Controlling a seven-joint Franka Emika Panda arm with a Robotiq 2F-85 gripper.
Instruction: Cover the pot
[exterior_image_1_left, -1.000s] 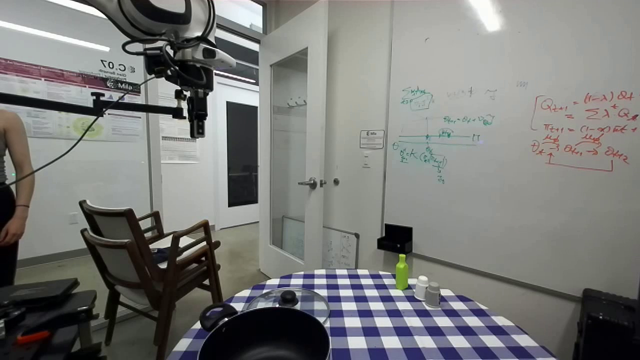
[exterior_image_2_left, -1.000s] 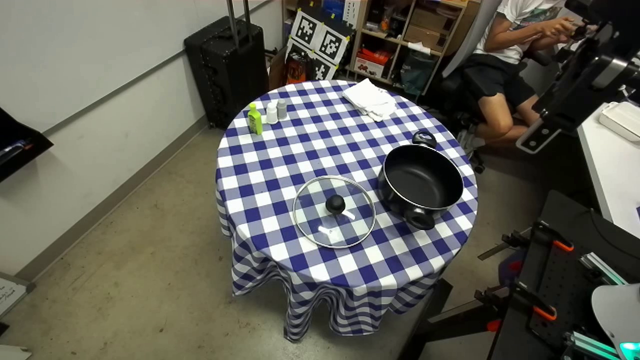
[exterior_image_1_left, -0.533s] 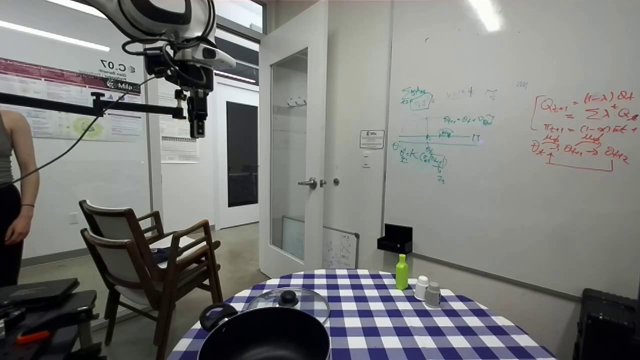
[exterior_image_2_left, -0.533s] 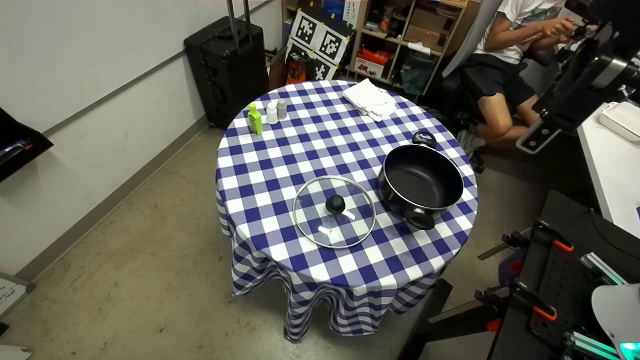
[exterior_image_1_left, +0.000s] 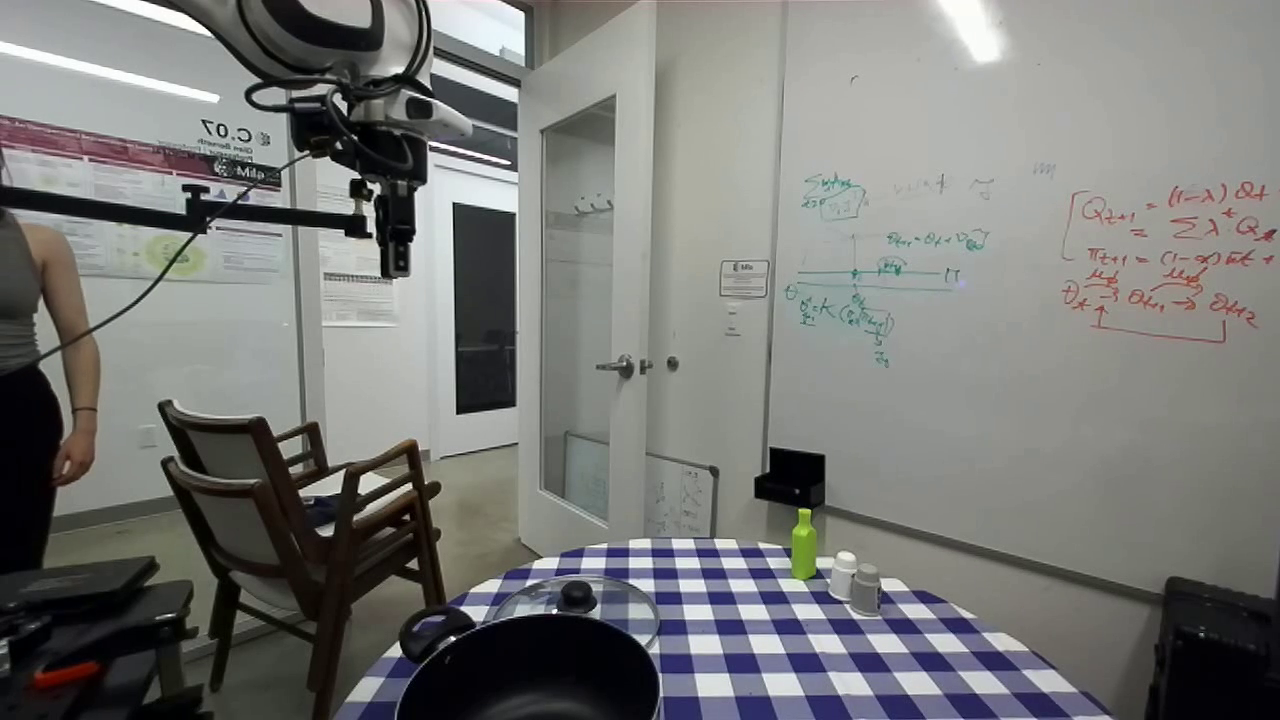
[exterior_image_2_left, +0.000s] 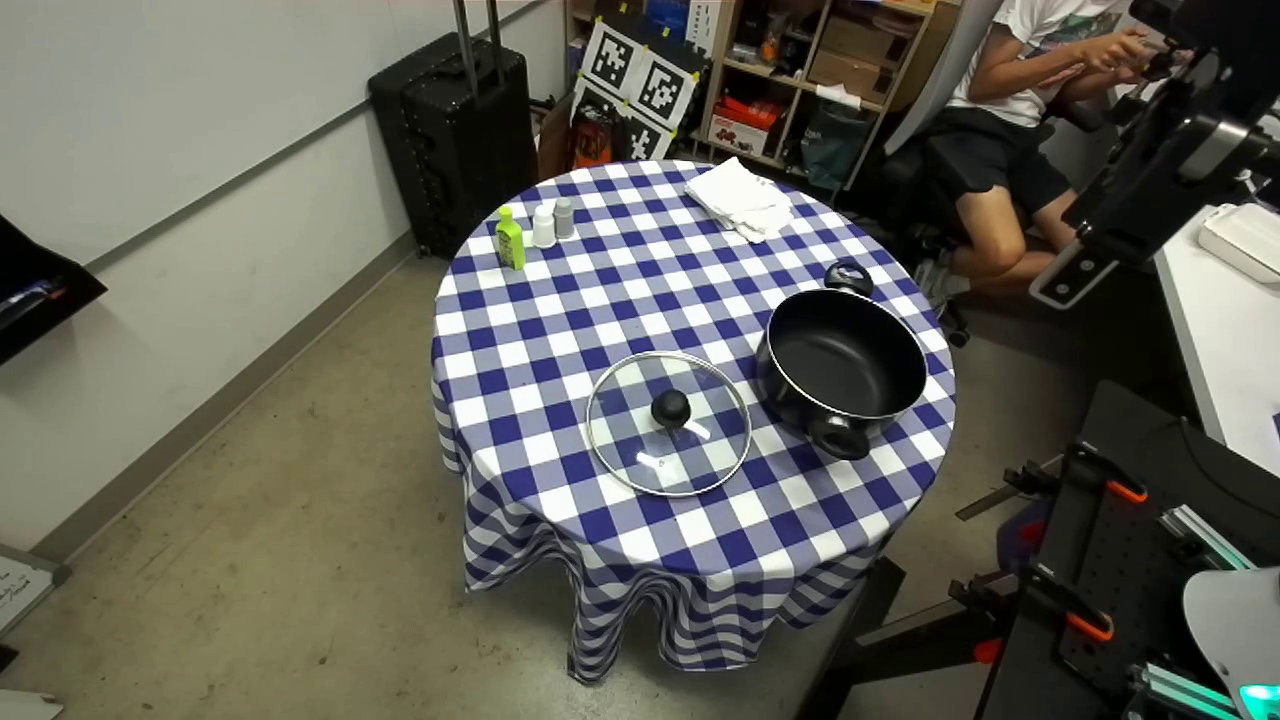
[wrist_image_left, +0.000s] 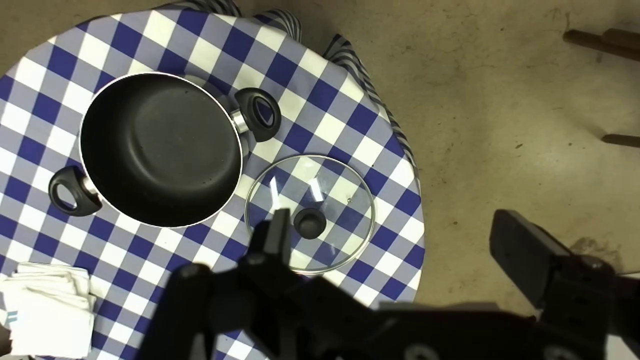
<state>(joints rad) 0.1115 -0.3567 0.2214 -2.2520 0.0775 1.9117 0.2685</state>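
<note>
The wide black pot (exterior_image_2_left: 845, 355) stands uncovered on a round table with a blue-and-white checked cloth. It also shows in an exterior view (exterior_image_1_left: 535, 670) and in the wrist view (wrist_image_left: 170, 145), with its two black loop handles. The round glass lid (exterior_image_2_left: 671, 410), with a black knob, lies flat on the cloth beside the pot. The lid also shows in an exterior view (exterior_image_1_left: 577, 598) and the wrist view (wrist_image_left: 310, 223). My gripper (wrist_image_left: 392, 219) is open with nothing between its fingers. It hangs high above table level, in both exterior views (exterior_image_1_left: 396, 262) (exterior_image_2_left: 1075, 272).
A green bottle (exterior_image_2_left: 510, 240), a white shaker (exterior_image_2_left: 543, 227) and a grey shaker (exterior_image_2_left: 564, 219) stand near the table's edge. White folded cloths (exterior_image_2_left: 740, 200) lie on the table. Wooden chairs (exterior_image_1_left: 300, 500) stand behind the table. A person (exterior_image_1_left: 45, 380) stands at the far left.
The gripper has not moved. The standing person has moved to the right. The pot and lid have not moved.
</note>
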